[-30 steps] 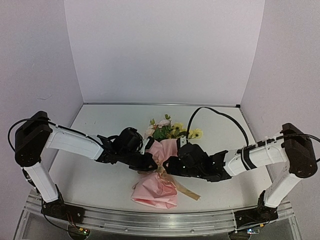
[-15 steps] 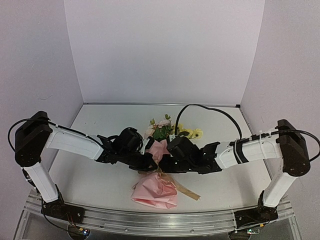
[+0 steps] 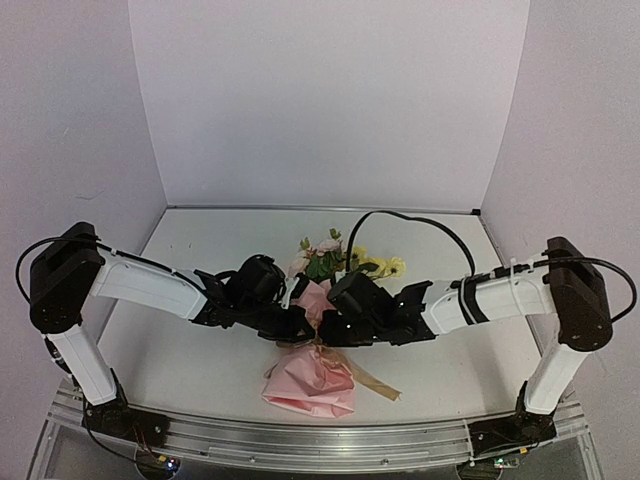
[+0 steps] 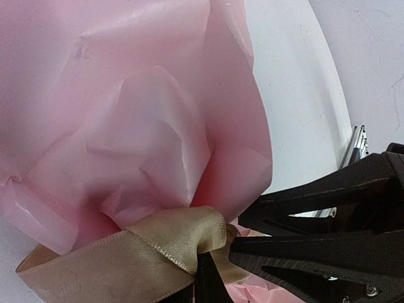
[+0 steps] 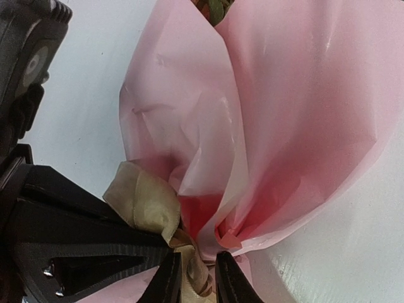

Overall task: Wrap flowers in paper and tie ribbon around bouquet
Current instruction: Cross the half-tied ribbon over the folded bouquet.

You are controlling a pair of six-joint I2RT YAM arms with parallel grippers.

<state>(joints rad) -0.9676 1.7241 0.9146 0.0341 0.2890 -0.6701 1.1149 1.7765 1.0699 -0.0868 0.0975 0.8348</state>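
1. Seeing both arms meet mid-frame in the top view, at the waist of the bouquet [image 3: 320,296]. It lies on the table [image 3: 190,360], blooms toward the back wall.
2. I see the flowers [image 3: 325,258] sticking out of the upper end. The pink paper [image 3: 308,385] flares out crumpled at lower centre.
3. The ribbon [image 4: 126,259] sits at the pinched neck of the paper, lower left of the left wrist view. In the top view a tan tail lies on the table, lower right of the paper.
4. L gripper [image 3: 300,322]: clenched tight, w/ ribbon nipped at its tip.
5. R gripper [image 5: 192,278]: fingers nearly together at bottom centre of the right wrist view, ribbon btwn them.
6. Both grippers sit tip to tip at the neck.
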